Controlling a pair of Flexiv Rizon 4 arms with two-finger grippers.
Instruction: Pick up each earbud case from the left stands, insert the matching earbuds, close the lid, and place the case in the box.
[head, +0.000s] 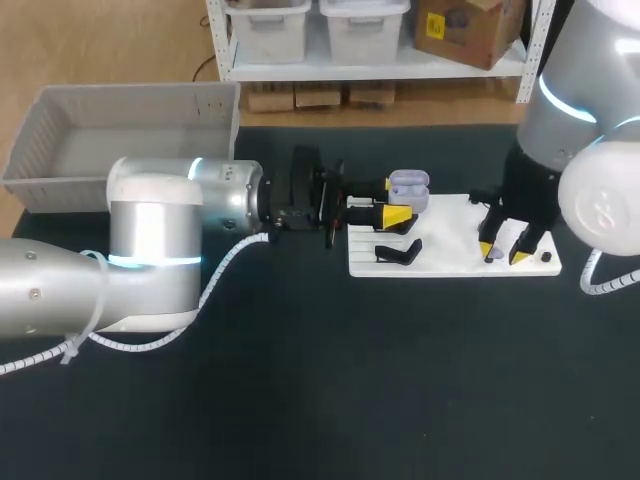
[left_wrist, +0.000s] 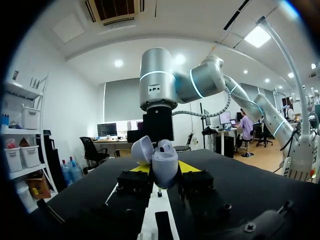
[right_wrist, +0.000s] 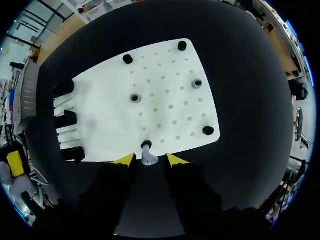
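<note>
The left tool (head: 392, 201) lies level above the desk (head: 330, 380), a matte black surface. It points toward the desk's right edge, and its yellow tips are clamped on two sides of the earbud case (left_wrist: 165, 164). The case is smooth lavender plastic, rounded like an egg. In the left wrist view it stands with its long axis upright and its mouth upward. The lid (left_wrist: 141, 149) is swung open and leans off to one side. The case is held above the left end of the white board (head: 450, 228), on the side nearer the desk's far edge.

The board is flat, hard and rectangular, with rows of shallow dimples and a few round black pegs (right_wrist: 208, 131). Three black wedge-shaped stands (right_wrist: 65, 119) line its left end.

The right tool (right_wrist: 150, 161) points straight down over the board near its near right corner, yellow tips apart. A small, rounded, pale lavender earbud (right_wrist: 148, 159) sits between them with a gap on each side, right against a black peg.

A grey plastic box (head: 60, 120) with slotted walls stands at the desk's far left corner, its long axis along the far edge.
</note>
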